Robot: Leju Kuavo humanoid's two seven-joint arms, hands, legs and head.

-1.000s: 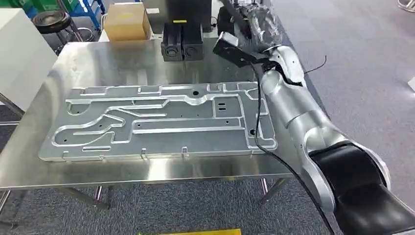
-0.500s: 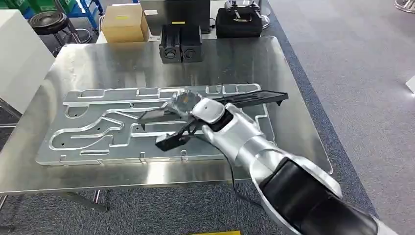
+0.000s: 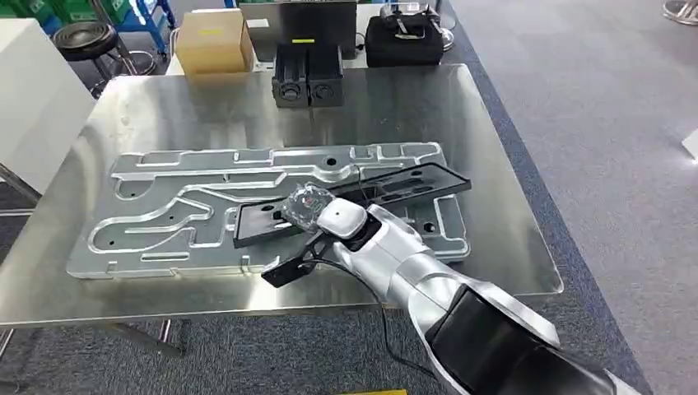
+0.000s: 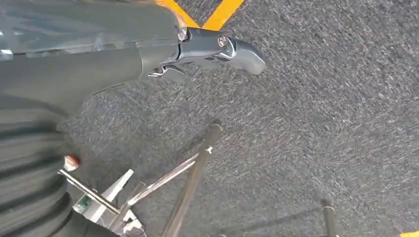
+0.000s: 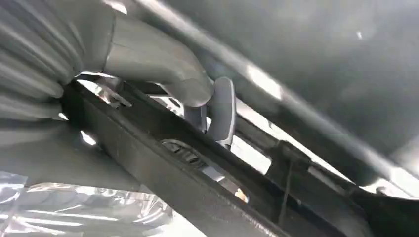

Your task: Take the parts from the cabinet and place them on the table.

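Over the table: we have the long black part (image 3: 362, 197) lying slantwise across the big machined aluminium plate (image 3: 165, 214), one end near the plate's right edge, the other toward its middle.
Why it lies so: we judge that we are laying it down flat, low over the plate, so that it settles without dropping; whether it already rests on the plate we cannot tell.
Right robot hand: our right robot hand (image 3: 309, 206) is letting go of the part a little left of its middle, a crinkled clear wrap over it; holding near mid-length probably kept so long a piece from tipping.
Right wrist view adds: the thick grey thumb (image 5: 158, 64) at one face of the black part (image 5: 197, 182) and a darker finger (image 5: 222, 108) curled over its edge, which the head view hides beneath the wrist.
Left robot hand: our left robot hand (image 4: 217, 47) hangs over the grey carpet (image 4: 321, 123); what shows holds nothing, but we cannot tell how the fingers stand.
Table: the steel table (image 3: 494, 148) carries the plate and, at its far edge, two black blocks (image 3: 309, 74).
Beyond: a cardboard box (image 3: 212, 37) and a black case (image 3: 403, 37) stand behind it.
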